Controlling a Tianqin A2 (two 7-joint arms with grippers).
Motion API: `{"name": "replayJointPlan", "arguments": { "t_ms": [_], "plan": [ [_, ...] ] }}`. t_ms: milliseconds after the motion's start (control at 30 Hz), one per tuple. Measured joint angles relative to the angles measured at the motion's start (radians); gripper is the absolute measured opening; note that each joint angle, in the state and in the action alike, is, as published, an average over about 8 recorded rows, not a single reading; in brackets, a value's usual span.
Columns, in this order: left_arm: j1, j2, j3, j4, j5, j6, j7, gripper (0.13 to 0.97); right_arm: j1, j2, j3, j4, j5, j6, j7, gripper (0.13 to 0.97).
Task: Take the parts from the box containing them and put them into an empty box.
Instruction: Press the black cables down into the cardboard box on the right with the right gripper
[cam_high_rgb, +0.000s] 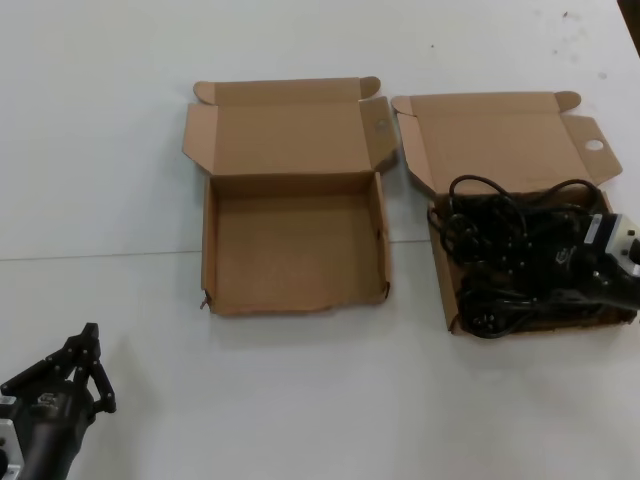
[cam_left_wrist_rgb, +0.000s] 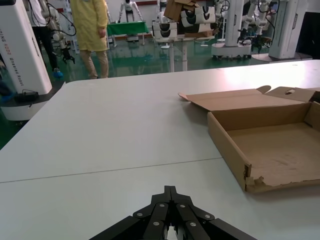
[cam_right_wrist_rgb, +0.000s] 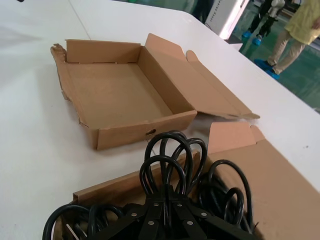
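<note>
The left hand rests near the white worktop, its fingers closed together. Beyond it lies the empty torn-fronted brown cardboard box. Beside that box, the right hand sits in the hole-flapped brown cardboard box, seemingly pinched on black coiled cables.

The only lettering visible runs vertically down a white machine column in the left wrist view, in dark characters too small to make out, and neither cardboard box shows any print or label.
</note>
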Motion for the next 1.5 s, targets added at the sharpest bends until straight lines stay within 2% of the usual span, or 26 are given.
{"name": "replayJointPlan", "arguments": {
  "t_ms": [433, 567, 967, 1267, 1500],
  "plan": [
    [0.0, 0.0, 0.0, 0.0, 0.0, 0.0, 0.0, 0.156, -0.061, 0.094, 0.011, 0.229, -0.012, 0.005, 0.0, 0.149],
    [0.0, 0.0, 0.0, 0.0, 0.0, 0.0, 0.0, 0.156, -0.075, 0.106, 0.011, 0.262, -0.011, 0.006, 0.0, 0.149],
    [0.0, 0.0, 0.0, 0.0, 0.0, 0.0, 0.0, 0.156, -0.053, 0.06, 0.002, 0.163, -0.001, 0.008, 0.0, 0.149],
    [0.0, 0.0, 0.0, 0.0, 0.0, 0.0, 0.0, 0.156, -0.023, 0.027, -0.002, 0.073, 0.003, 0.001, 0.0, 0.196],
    [0.0, 0.0, 0.0, 0.0, 0.0, 0.0, 0.0, 0.156, -0.011, 0.01, -0.002, 0.035, 0.005, -0.004, 0.0, 0.294]
  ]
}}
